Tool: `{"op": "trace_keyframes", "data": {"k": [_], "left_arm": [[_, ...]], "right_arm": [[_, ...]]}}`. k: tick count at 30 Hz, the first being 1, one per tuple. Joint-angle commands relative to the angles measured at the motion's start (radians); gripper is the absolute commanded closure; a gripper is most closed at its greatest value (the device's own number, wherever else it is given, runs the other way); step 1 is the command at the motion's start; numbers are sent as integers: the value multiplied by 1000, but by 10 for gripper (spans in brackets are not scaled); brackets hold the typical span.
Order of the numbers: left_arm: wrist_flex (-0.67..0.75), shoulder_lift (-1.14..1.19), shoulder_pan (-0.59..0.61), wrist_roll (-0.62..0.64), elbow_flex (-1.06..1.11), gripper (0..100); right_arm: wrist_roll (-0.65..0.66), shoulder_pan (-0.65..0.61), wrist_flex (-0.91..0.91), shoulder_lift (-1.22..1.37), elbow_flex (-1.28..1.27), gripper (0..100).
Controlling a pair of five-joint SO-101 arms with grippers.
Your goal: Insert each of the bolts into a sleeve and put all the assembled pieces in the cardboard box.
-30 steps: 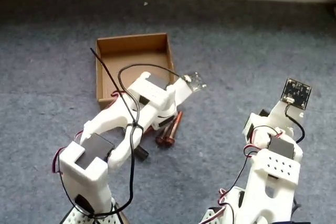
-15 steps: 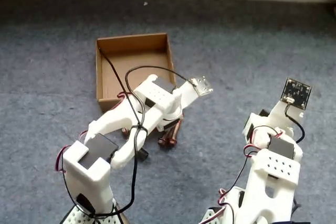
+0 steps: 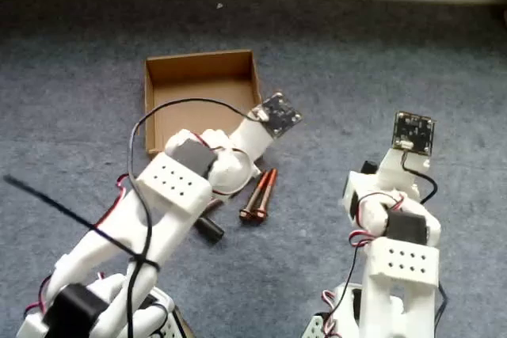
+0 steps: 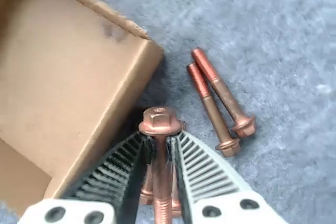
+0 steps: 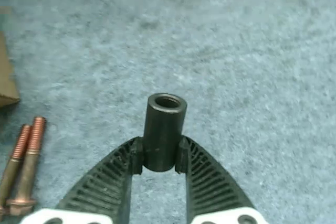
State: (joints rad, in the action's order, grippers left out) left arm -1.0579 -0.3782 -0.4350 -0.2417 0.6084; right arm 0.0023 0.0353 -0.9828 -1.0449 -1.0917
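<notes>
Just off the near corner of the cardboard box (image 3: 202,59), the left gripper (image 4: 160,142) is clamped tight on a bolt (image 4: 160,124), flanged head poking out past the fingertips, carried clear of the carpet (image 3: 380,69). Across the way the right gripper (image 5: 159,156) pinches a dark sleeve (image 5: 166,124) by its lower half, open bore facing away from the wrist. So this looks like the mating step: both parts in hand, not yet joined. The next move calls for bringing the arms together and lining the shank up squarely with that bore. Two loose bolts (image 3: 260,192) wait side by side near the box. A second ago the left arm was stooped low over those bolts; now it has risen, and the right arm has swung inward toward it
</notes>
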Motion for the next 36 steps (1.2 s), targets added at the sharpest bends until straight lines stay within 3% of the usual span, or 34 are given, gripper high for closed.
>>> {"op": "trace_keyframes", "data": {"k": [1,11,17,25,36], "left_arm": [[69,-217,62,106,76,994],[66,-651,87,155,217,993],[68,-862,91,287,245,993],[115,-923,91,388,245,993],[342,-928,91,574,325,993]], "right_arm": [[-9,-96,-30,-139,27,992],[-9,-409,-38,-384,-58,992],[-9,-550,202,-532,-200,993],[-9,-746,415,-785,-493,993],[-5,-914,630,-789,-661,993]]}}
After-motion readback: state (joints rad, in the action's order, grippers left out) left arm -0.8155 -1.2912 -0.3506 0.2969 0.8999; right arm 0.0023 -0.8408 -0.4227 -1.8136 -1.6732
